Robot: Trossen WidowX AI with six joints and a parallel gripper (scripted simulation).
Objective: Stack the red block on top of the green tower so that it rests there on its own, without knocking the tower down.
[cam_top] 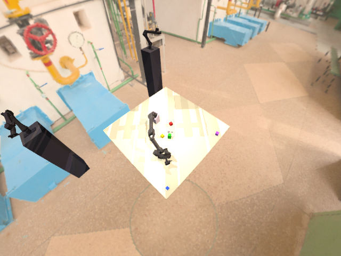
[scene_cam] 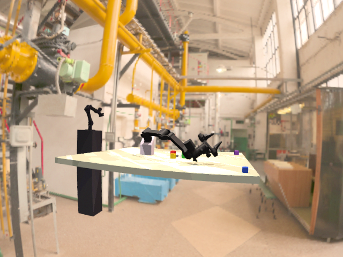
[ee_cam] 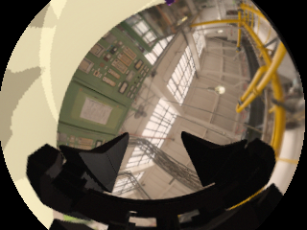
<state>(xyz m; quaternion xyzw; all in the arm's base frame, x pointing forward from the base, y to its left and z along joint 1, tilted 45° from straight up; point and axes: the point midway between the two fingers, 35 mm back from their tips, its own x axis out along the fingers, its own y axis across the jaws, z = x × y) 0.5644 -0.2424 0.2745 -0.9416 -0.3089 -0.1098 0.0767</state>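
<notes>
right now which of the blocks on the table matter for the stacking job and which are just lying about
For the job:
red block
green tower
gripper, open and empty

Lying about:
yellow block
purple block
blue block
pale block at the arm's base

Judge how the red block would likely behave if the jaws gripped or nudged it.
The red block looks like a small flat-faced cube, so it would probably slide rather than roll. Its sharp, square edges suggest it is stiff. Sitting low on the table, it seems unlikely to tip.
</notes>
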